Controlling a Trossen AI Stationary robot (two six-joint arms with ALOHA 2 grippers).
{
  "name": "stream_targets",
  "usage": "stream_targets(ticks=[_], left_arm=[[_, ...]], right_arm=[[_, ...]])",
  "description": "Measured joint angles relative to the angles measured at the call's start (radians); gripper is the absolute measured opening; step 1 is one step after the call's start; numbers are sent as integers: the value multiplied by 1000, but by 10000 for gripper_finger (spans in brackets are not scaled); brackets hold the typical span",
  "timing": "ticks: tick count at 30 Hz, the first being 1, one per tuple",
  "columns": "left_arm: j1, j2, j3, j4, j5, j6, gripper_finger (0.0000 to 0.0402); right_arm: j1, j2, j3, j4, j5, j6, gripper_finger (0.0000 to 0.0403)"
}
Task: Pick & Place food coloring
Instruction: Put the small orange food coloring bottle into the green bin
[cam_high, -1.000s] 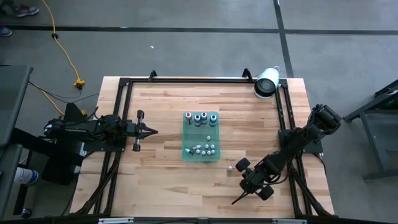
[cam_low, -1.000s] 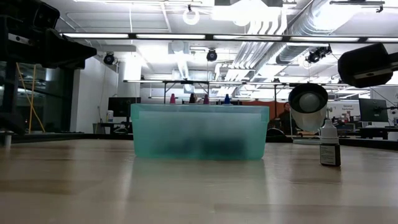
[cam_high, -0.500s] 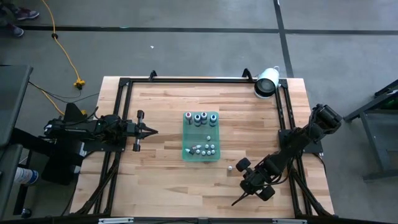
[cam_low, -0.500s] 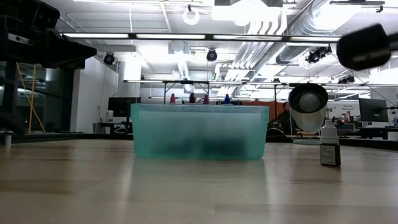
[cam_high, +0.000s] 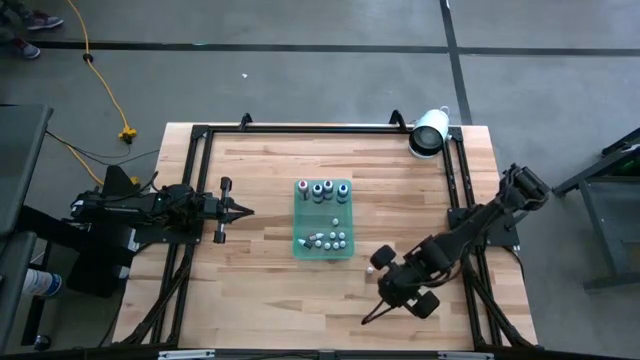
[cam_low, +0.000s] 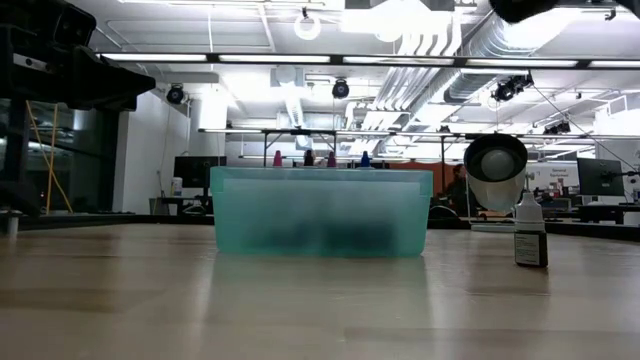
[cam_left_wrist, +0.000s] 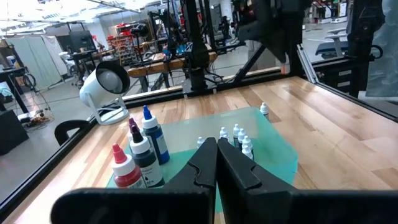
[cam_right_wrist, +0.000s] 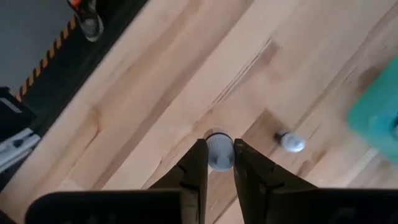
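One tiny food coloring bottle (cam_right_wrist: 217, 155), greyish with a whitish cap, clamped in right gripper (cam_right_wrist: 217, 148) over bare wood. Second loose bottle (cam_high: 372, 267), dark-bodied and white-topped, upright near green tray (cam_high: 299, 222); more bottles inside tray. Left gripper (cam_high: 248, 210) pinched closed, empty, left of tray.

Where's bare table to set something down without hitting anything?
Bare wood: between left claw and green tray, and the tray's far side up to the white cylinder. Crowded: near-right of tray, loose bottle beside right claw gripping a second bottle.
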Motion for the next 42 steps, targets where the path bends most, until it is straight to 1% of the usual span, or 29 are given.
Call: stream_targets(ticks=[6,13,23,29,38,42], left_arm=[[0,0,0,0,0,0,0],[0,0,0,0,0,0,0],[0,0,0,0,0,0,0],[0,0,0,0,0,0,0],[0,0,0,0,0,0,0],[0,0,0,0,0,0,0]], right_arm=[[-61,0,96,-17,-48,-83,54],[-144,17,190,-31,-50,-151,54],[-282,169,420,-126,-37,-232,55],[-372,262,533,-170,-20,-246,55],[-480,345,597,-175,21,-237,55],[-517,376,599,-162,18,-189,55]])
